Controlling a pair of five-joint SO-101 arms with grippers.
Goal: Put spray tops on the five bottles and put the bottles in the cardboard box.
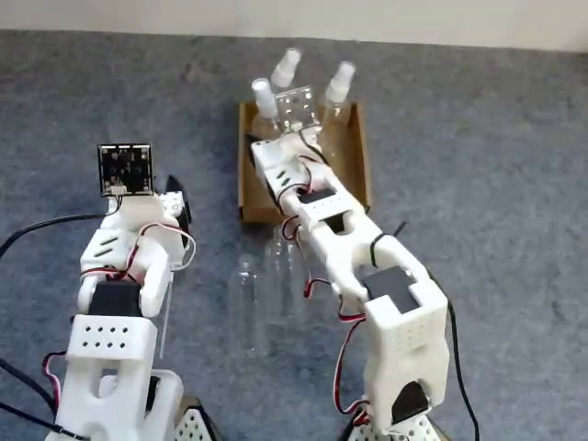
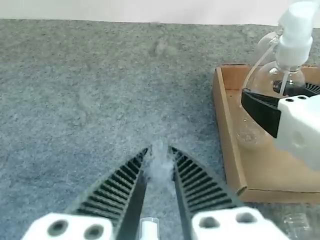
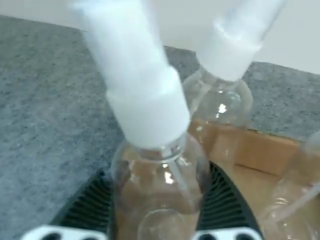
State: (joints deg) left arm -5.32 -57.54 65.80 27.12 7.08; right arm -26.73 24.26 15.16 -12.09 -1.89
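High view, three spray-topped bottles point(image 1: 340, 87) in cardboard box point(image 1: 363, 156), right gripper point(image 3: 157, 200) clasping one, two bare bottles point(image 1: 246, 299) on carpet point(image 1: 478, 138) (left gripper point(image 2: 159, 155), hold unclear).

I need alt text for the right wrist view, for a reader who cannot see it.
The right gripper holds a clear bottle with a white spray top between its black fingers, seen close up. Behind, a second bottle, also topped, stands in the cardboard box on grey carpet.
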